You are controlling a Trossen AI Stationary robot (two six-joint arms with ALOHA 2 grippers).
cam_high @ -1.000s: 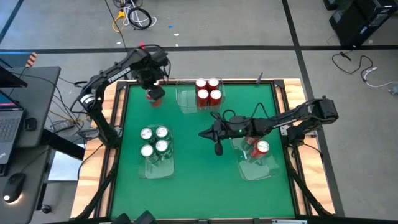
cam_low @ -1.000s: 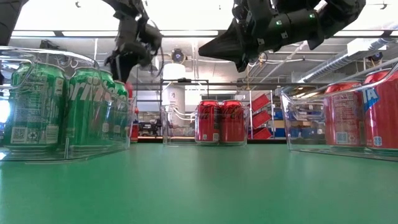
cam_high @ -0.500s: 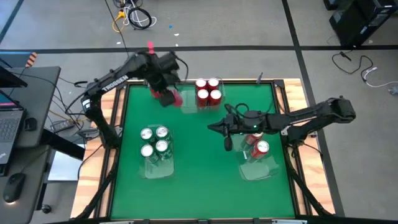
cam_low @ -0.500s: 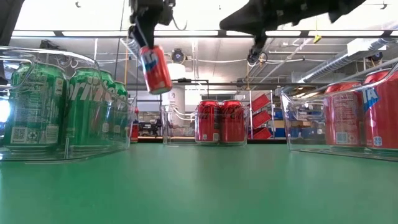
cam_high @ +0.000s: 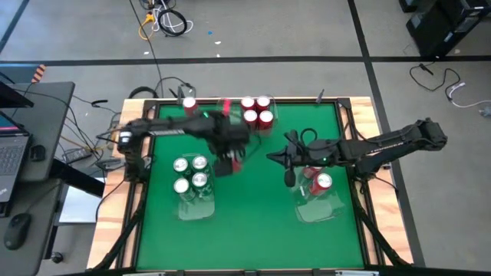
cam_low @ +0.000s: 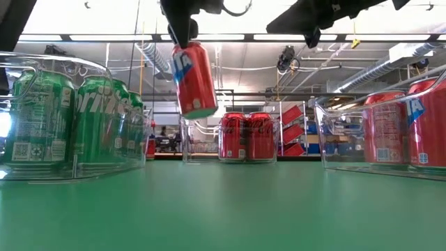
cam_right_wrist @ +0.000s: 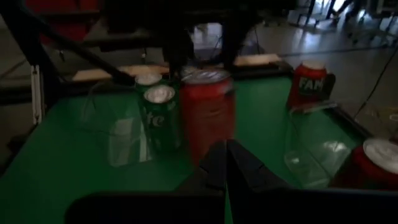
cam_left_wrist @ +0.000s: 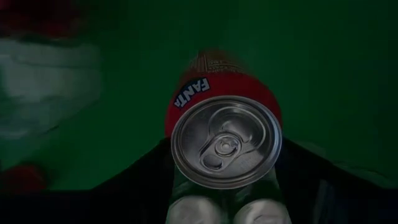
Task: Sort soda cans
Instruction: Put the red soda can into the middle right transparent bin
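1. Your left hand [cam_low: 182,31] is clamped on a red Fanta can [cam_low: 193,79]: a smooth metal cylinder with a silver pull-tab top, gripped at its upper end and hanging tilted in the air above the middle of the desk [cam_high: 253,222].
2. In the left wrist view you look straight down on that can's round, ridged lid [cam_left_wrist: 226,140].
3. Four green Sprite cans [cam_high: 190,175] stand upright in a clear plastic tray [cam_high: 201,209] at the desk's left.
4. Four red cans [cam_high: 257,111] sit packed together at the far edge.
5. Two more red cans [cam_high: 319,182] stand in a transparent tray [cam_high: 322,208] on the right.
6. Your right hand [cam_high: 289,178], fingers pressed together and holding nothing, hovers just beside that right tray.
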